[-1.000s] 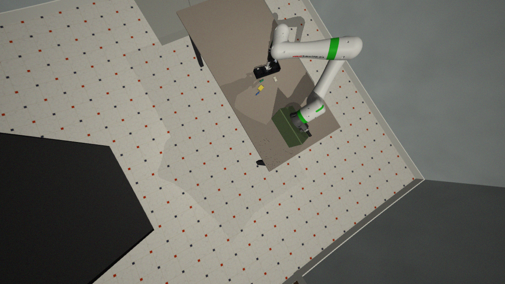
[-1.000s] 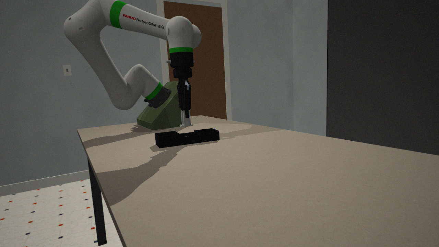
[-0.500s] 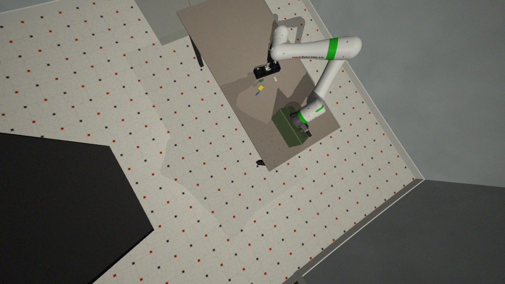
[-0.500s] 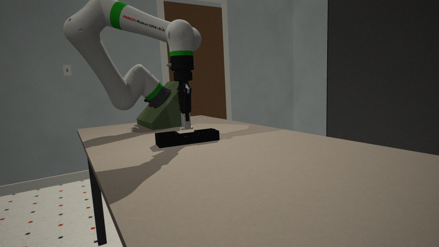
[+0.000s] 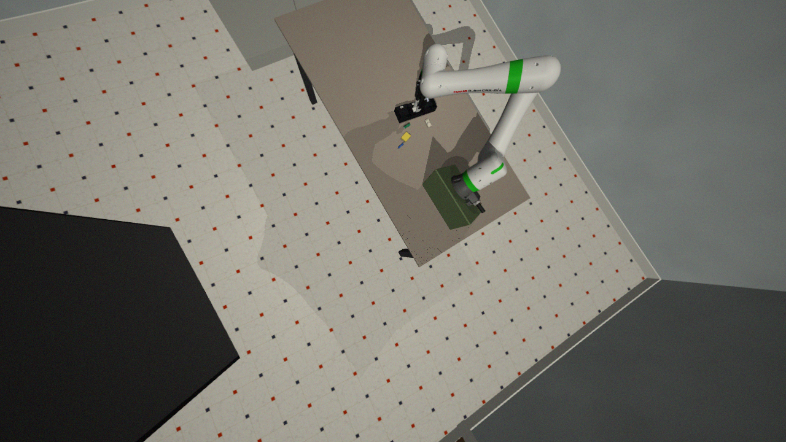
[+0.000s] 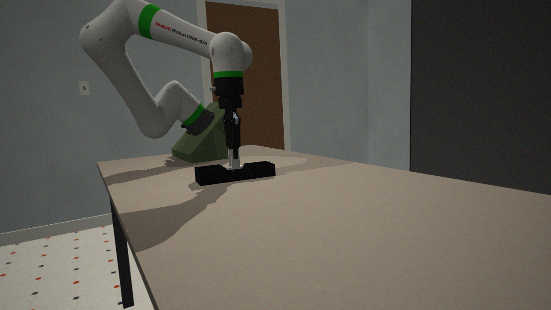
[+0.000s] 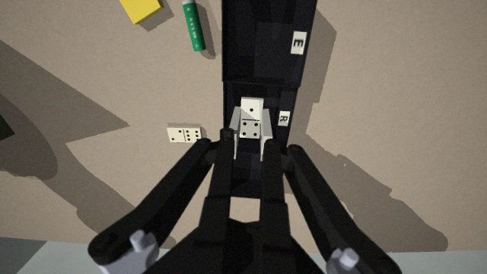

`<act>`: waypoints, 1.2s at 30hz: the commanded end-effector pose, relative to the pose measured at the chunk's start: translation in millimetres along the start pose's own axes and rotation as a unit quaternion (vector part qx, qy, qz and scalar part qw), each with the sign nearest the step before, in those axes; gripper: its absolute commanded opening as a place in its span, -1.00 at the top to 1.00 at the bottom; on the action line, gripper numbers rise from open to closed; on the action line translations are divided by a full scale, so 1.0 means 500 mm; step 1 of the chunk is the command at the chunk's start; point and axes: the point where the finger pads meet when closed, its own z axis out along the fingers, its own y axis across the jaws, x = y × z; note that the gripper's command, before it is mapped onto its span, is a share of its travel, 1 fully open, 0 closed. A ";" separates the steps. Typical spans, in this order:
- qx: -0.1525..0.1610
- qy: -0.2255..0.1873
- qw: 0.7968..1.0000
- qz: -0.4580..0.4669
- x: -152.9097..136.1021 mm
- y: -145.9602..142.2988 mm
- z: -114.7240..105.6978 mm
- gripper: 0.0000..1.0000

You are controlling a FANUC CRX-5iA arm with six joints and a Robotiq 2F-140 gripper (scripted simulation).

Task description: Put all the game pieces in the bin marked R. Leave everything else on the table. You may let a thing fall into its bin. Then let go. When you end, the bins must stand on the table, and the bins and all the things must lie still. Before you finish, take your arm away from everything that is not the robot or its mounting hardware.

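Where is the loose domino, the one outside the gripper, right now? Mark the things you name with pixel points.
The loose domino (image 5: pixel 428 123) (image 7: pixel 184 134) lies flat on the table; in the wrist view it is left of the bin marked R (image 7: pixel 286 131), below the green battery (image 7: pixel 194 27).

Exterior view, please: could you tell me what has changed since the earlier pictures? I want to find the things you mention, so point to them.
The gripper (image 5: pixel 416 107) (image 6: pixel 234 167) (image 7: pixel 250 118) has moved down, bringing the held domino (image 6: pixel 230 168) (image 7: pixel 252 108) lower, to the bin marked R (image 6: pixel 233 177) (image 7: pixel 292 100). Nothing was newly grasped or let go; the gripper is still shut on that domino. The black bins and the green base (image 5: pixel 447 200) (image 6: pixel 192 148) stayed put.
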 end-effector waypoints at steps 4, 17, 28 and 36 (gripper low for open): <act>0.000 0.000 1.000 0.000 0.000 0.000 0.001 0.75; 0.000 0.000 1.000 0.000 0.000 0.000 0.001 0.61; 0.000 0.000 1.000 0.000 0.000 0.000 0.001 0.61; 0.000 0.000 1.000 0.000 0.000 0.000 -0.020 0.61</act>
